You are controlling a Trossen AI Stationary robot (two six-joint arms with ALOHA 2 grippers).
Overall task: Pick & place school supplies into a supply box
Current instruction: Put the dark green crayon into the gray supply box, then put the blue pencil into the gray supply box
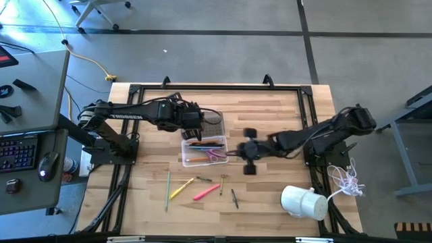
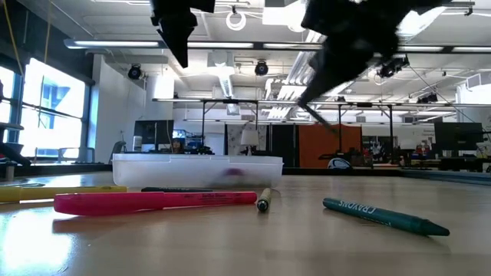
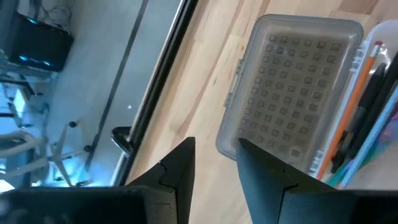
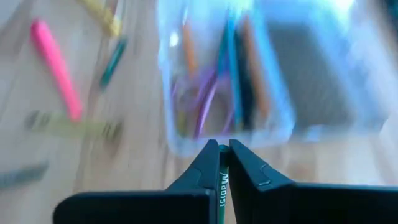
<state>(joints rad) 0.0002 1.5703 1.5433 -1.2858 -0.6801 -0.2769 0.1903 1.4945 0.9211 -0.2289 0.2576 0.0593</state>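
Observation:
The clear supply box [image 1: 203, 151] lies open on the table, its ribbed lid [image 3: 292, 93] folded out flat on the far side. Orange pencils, a blue pen and purple scissors [image 4: 202, 102] lie inside. Loose on the table near it are a pink marker [image 1: 206, 192], a yellow pencil [image 1: 181, 188], a green pencil [image 1: 167, 189] and a green crayon [image 2: 383, 216]. My right gripper [image 1: 236, 154] is just right of the box, shut on a green pen. My left gripper [image 3: 214, 162] hangs open above the lid's edge, high off the table in the low view [image 2: 180, 31]. My right gripper pinches a thin green pen [image 4: 221, 183] between its two fingers, near the fingertips. The pen is lifted clear of the table and shows in the low view as a dark stick [image 2: 322, 116] slanting down below the gripper.
A white cylinder [image 1: 304, 201] lies on its side near the table's right near corner, with a white cord [image 1: 347, 177] beside it. A black frame [image 1: 202, 88] runs around the table's edges. Bare wood lies left of the box and along the near edge.

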